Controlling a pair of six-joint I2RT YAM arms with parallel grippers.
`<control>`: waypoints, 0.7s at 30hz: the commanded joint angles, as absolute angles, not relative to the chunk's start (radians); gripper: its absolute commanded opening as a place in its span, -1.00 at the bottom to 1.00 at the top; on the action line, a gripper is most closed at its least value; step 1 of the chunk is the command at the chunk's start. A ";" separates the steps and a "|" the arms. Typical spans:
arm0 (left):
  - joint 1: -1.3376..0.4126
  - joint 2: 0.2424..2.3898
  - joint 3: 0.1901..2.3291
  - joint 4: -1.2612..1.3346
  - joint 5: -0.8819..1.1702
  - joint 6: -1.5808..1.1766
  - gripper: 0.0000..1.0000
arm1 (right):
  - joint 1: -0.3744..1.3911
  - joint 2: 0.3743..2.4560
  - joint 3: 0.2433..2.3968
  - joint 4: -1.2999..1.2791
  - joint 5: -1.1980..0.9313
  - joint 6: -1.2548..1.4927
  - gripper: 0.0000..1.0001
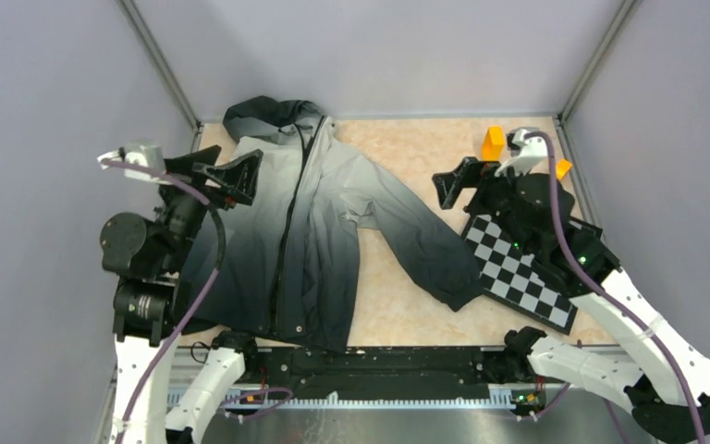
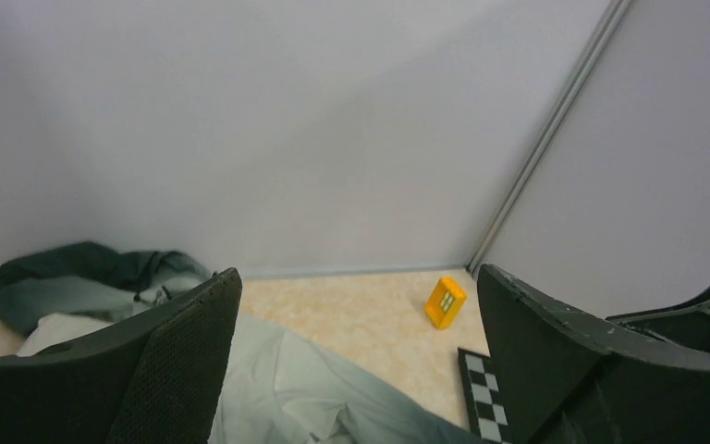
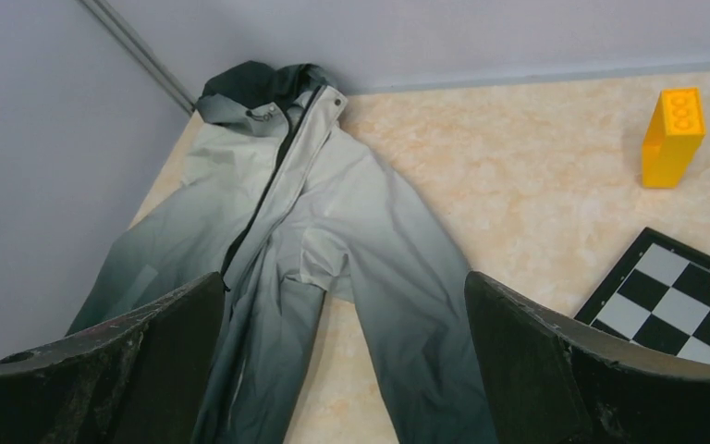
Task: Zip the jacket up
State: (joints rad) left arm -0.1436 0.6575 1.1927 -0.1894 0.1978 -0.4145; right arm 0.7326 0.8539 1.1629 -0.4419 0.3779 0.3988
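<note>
One jacket (image 1: 319, 231), one checkerboard (image 1: 518, 273), two blocks (image 1: 493, 143)

L arm (image 1: 143, 250) & R arm (image 1: 536, 199): white links, blk joints, purple cables (image 1: 219, 245); blk wedge fingers (image 2: 185, 351), scuffed edges

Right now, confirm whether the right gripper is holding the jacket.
No, the right gripper is open and empty, clear of the jacket.

Orange block (image 1: 493, 143) stands upright near a checkerboard (image 1: 518, 273).
</note>
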 commanded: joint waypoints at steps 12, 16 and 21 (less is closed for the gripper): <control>-0.140 0.751 1.088 -0.489 0.145 -0.146 0.97 | 0.741 1.200 1.048 -0.486 0.150 0.520 0.97; -0.140 0.730 1.010 -0.486 0.110 -0.127 0.97 | 0.818 1.321 1.098 -0.544 0.195 0.554 0.97; -0.141 0.671 0.912 -0.435 0.015 -0.123 0.97 | 1.082 1.495 1.228 -0.545 0.366 0.625 0.97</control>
State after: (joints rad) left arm -0.1436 0.7204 0.9577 -0.4908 0.1032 -0.1501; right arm 0.9043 1.4029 1.0908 -0.5533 0.2459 0.5488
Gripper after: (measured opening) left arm 0.987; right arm 0.985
